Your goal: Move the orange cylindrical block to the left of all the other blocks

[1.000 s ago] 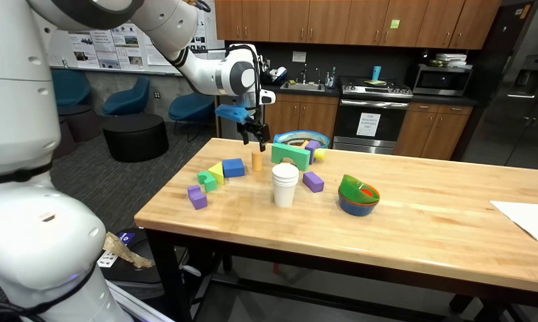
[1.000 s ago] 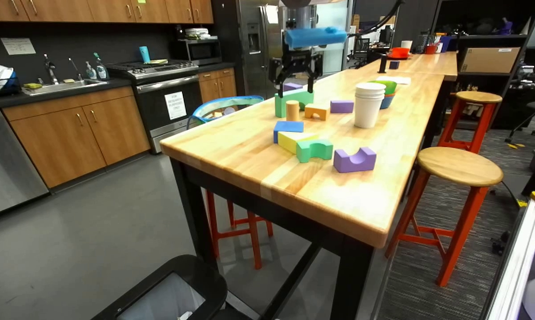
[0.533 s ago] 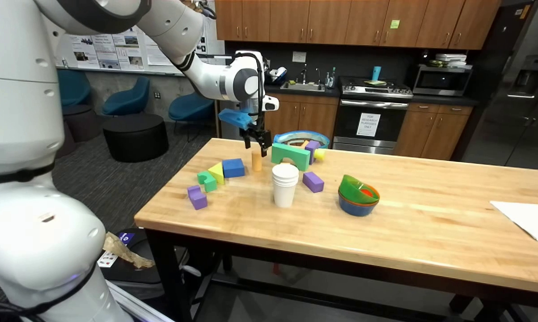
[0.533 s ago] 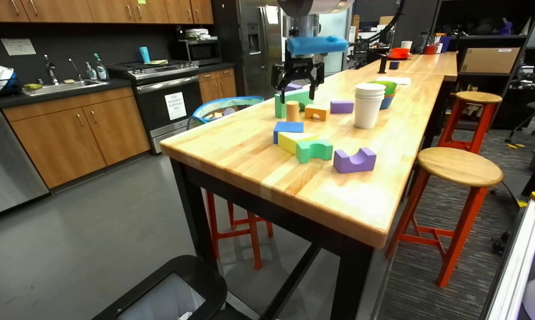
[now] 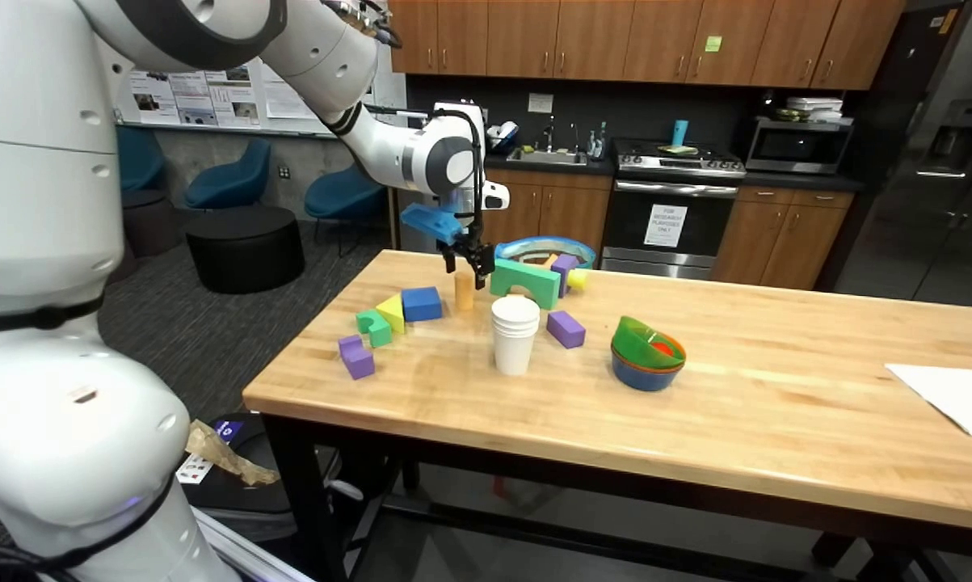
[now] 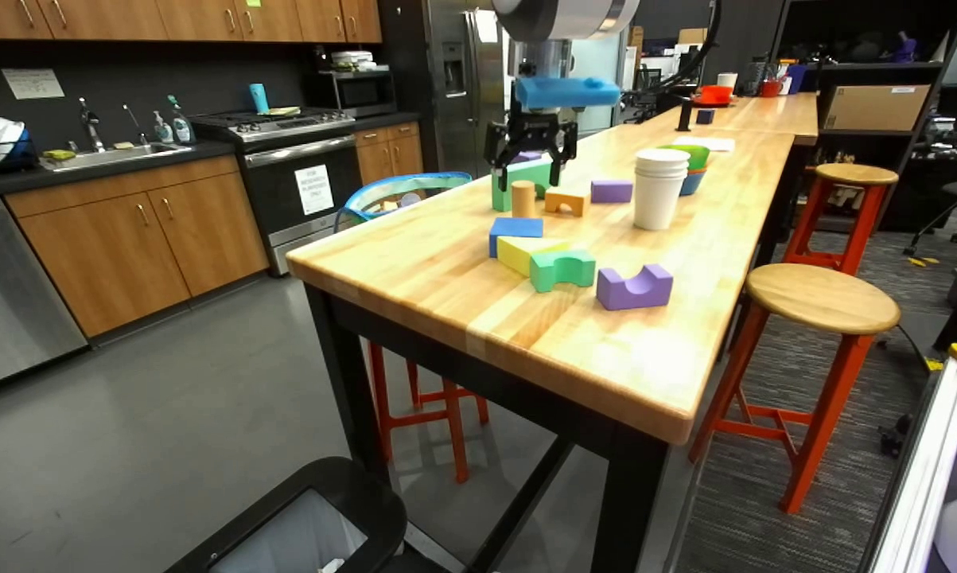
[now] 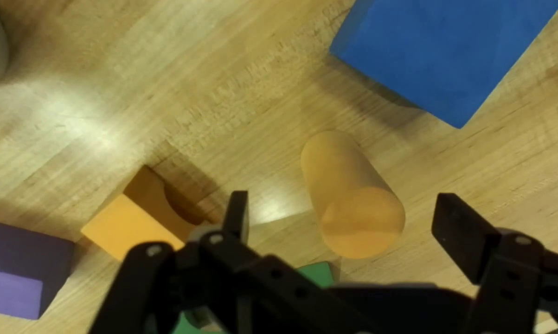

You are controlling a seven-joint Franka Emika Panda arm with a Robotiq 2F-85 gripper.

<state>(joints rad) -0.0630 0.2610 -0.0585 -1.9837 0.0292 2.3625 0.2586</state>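
Observation:
The orange cylindrical block (image 5: 464, 295) stands upright on the table, also in an exterior view (image 6: 523, 200) and the wrist view (image 7: 343, 185). My gripper (image 5: 466, 275) is open, just above it, and in the wrist view the block shows between the spread fingers, touching neither. Other blocks: blue block (image 5: 422, 304), yellow-green triangle (image 5: 392, 314), small green arch (image 5: 375, 327), notched purple block (image 5: 357, 360), large green arch (image 5: 526, 280), purple block (image 5: 566, 329). An orange arch (image 6: 567, 200) lies beside the cylinder; a purple block (image 5: 565, 271) and yellow cylinder (image 5: 577, 280) are behind the large arch.
A stack of white cups (image 5: 514, 339) stands in front of the cylinder. Nested bowls with a green one on top (image 5: 645, 343) are farther right. A blue-rimmed basket (image 5: 546, 244) is beyond the far table edge. White paper (image 5: 954, 396) lies at far right.
The gripper has come down toward the orange cylinder and shifted slightly right in an exterior view. It stays open. The blocks have not moved.

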